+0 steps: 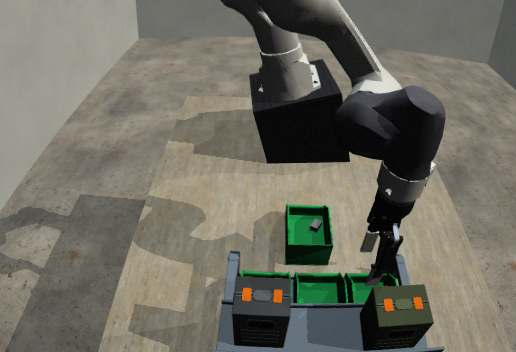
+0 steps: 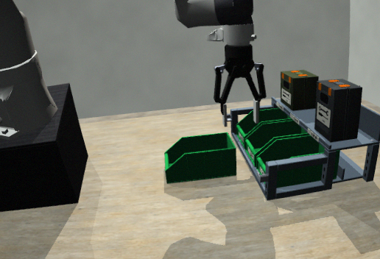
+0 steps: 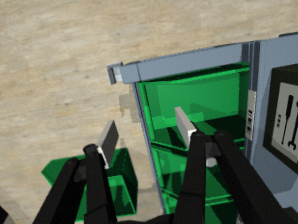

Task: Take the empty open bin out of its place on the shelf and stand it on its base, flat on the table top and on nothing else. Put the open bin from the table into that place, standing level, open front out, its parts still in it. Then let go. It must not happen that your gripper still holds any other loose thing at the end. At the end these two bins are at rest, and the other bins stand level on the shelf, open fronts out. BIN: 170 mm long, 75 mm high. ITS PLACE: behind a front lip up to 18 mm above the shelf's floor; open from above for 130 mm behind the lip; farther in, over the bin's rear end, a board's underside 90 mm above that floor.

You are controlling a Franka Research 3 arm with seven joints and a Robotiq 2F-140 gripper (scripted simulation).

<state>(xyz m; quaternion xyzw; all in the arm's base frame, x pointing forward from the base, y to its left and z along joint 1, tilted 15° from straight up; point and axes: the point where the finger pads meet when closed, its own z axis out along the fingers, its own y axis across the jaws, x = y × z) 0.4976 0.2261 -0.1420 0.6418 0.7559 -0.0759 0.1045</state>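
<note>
End bin (image 1: 361,293) (image 2: 272,115) (image 3: 200,99) | olive case (image 1: 400,311) (image 2: 297,90) (image 3: 286,115) on upper board (image 1: 330,328) (image 2: 302,116) (image 3: 272,177) | middle bin (image 1: 320,291) (image 2: 274,131) (image 3: 175,167) beside

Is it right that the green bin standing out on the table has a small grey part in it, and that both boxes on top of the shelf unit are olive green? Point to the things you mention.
Not quite: only one box (image 1: 400,309) (image 2: 297,93) is olive green; the other (image 1: 260,319) (image 2: 336,113) is dark grey, as the exterior view shows. The bin on the table (image 1: 308,254) (image 2: 202,165) does have a small grey part (image 1: 315,225) in it.
</note>
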